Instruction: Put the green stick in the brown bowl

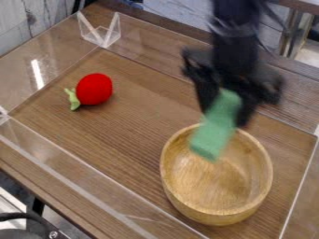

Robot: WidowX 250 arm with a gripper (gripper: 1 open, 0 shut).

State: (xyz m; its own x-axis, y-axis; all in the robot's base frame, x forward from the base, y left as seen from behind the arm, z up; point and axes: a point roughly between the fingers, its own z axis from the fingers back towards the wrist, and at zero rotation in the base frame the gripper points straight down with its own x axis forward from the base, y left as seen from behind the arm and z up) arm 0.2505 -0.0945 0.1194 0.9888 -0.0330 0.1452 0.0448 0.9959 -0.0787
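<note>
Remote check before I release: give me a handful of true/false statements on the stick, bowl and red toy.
1. The green stick is in the gripper. True.
2. The red toy lies inside the brown bowl. False: it lies on the table, away from the bowl.
3. The stick lies flat on the bowl's bottom. False: it is held, tilted, at the bowl's far side in this view.
4. The bowl stands with its opening up. True.

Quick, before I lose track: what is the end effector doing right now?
End effector: closed on the green stick.
</note>
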